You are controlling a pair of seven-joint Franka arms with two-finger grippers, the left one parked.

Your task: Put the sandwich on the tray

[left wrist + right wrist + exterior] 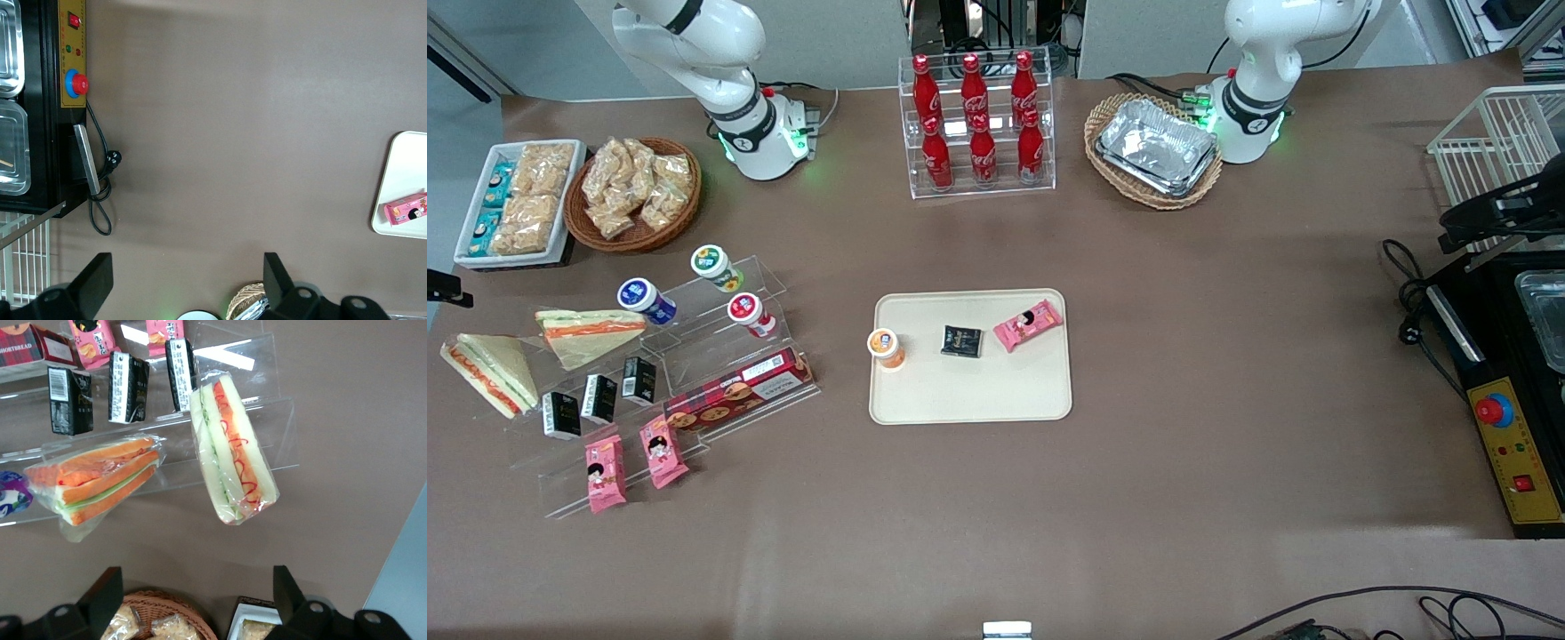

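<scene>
Two clear-wrapped triangular sandwiches lie by the clear display steps toward the working arm's end of the table. One sandwich (591,333) (100,483) rests on a step. The other sandwich (489,373) (230,450) leans at the end of the steps, nearer the front camera. The cream-beige tray (969,396) lies mid-table and its edge also shows in the left wrist view (403,167). My right gripper (197,581) is open and empty. It hangs high above the table, over the gap between the snack basket and the sandwiches. Only its fingertips show at the left edge of the front view.
The tray holds an orange-lidded cup (887,348), a black packet (961,341) and a pink snack (1029,324). A wicker snack basket (633,194) and a white bin (516,204) stand near the arm's base. The steps carry small black cartons (599,397), pink snacks, cups and a biscuit box (738,388).
</scene>
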